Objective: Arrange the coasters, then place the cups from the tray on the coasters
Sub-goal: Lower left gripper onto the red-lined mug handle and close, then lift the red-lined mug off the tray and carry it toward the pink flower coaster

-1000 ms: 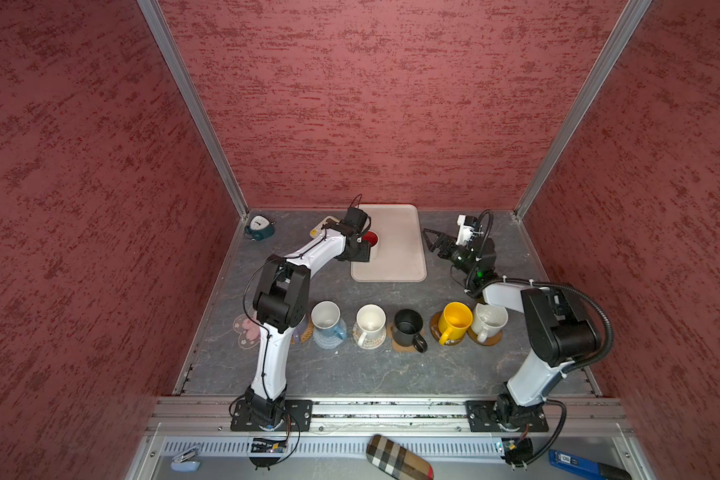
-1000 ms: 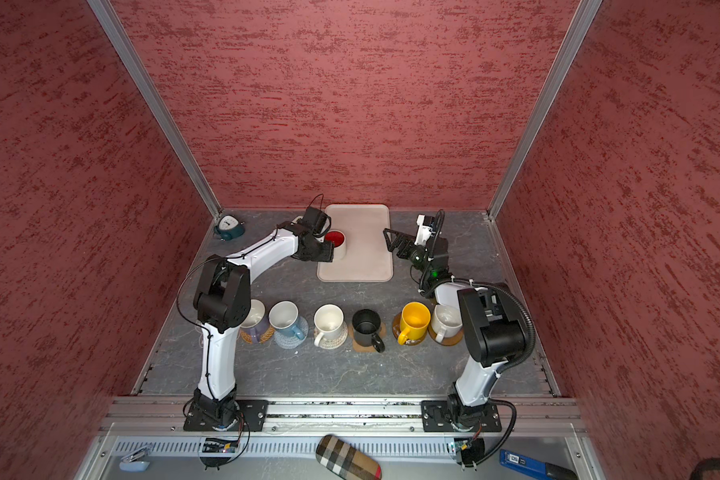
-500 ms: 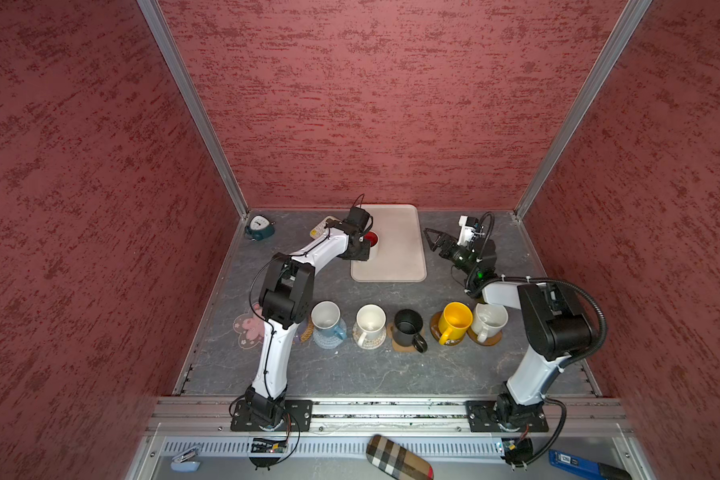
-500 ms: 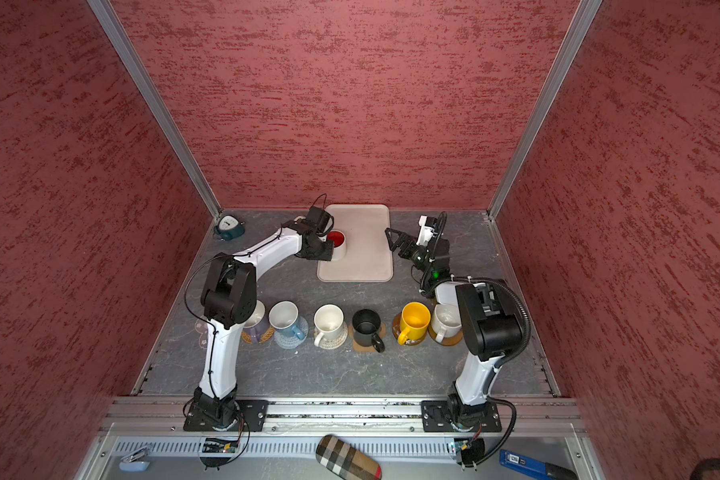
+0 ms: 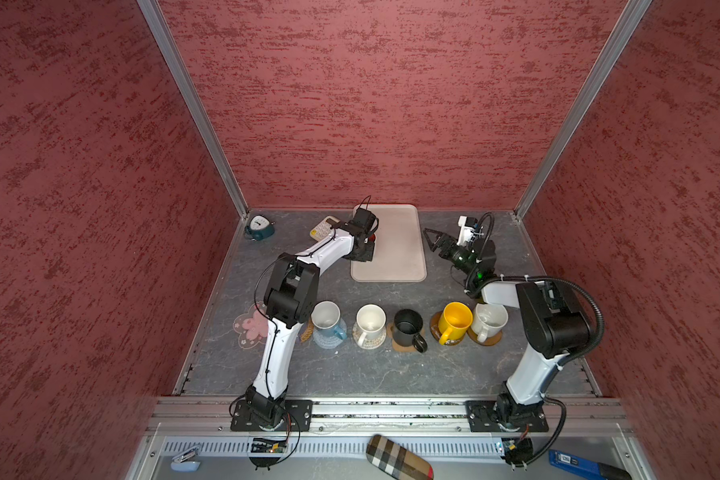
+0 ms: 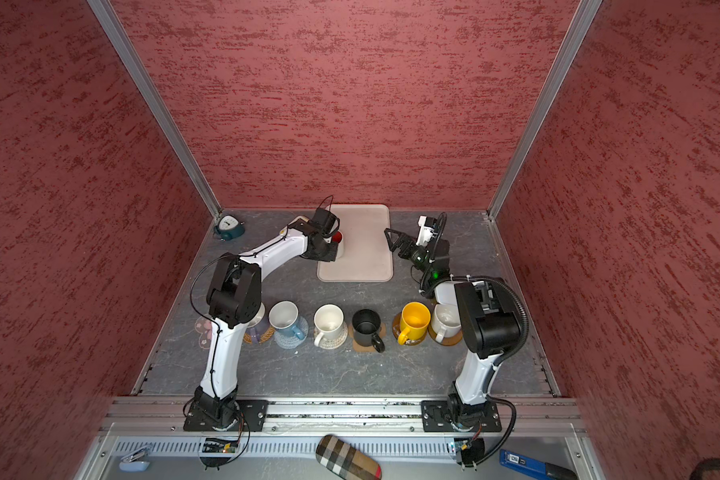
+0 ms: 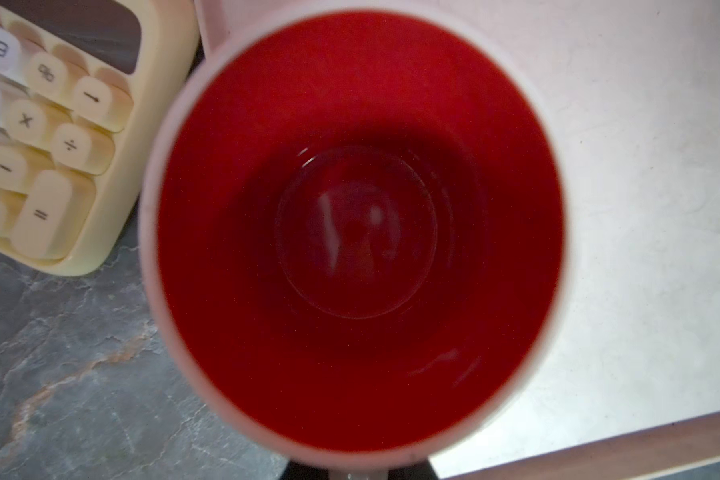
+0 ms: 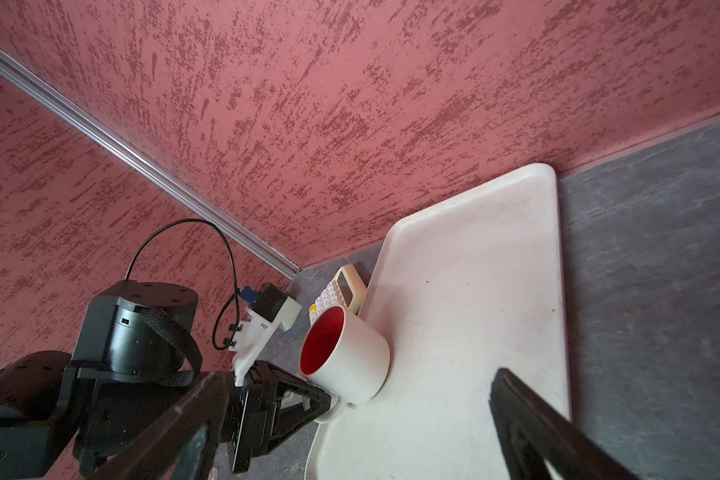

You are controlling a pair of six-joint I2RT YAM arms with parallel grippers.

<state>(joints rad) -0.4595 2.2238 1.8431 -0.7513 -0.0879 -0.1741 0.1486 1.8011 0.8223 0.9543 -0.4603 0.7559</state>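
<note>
Gripping the handle of the white mug with the red inside point(image 8: 346, 361), the left gripper point(image 8: 323, 402) has its jaws pinched narrow on that handle, as the right wrist view shows. The mug's body sits just past the gripper's fingertips, at the long edge of the beige tray point(image 8: 474, 291) nearest that arm. Its base may rest on the tray or hang just clear of it; the view does not settle that. From the left wrist the mug's red mouth lies straight below the camera, with the yellow calculator point(image 7: 51, 137) just beside its rim on one side and the tray's pale floor on the other. In both top views only a red sliver of the mug shows beside the gripper's black body.

The right gripper point(image 5: 428, 240) hovers over the table point(image 5: 350, 374) just beside the tray's opposite long edge. Its jaws are spread wide around nothing and point across the tray towards the mug.

Well behind both grippers, towards the arm bases, stands the row of coasters point(image 5: 491, 338), carrying the blue mug point(image 5: 327, 318), cream mug point(image 5: 370, 322), black mug point(image 5: 408, 326), yellow mug point(image 5: 456, 318) and plain white mug point(image 5: 489, 320). In a top view the lavender mug point(image 6: 259, 330) shows half hidden behind the left arm's elbow. The pink flower coaster point(image 5: 252, 326) lies beyond that elbow.
</note>
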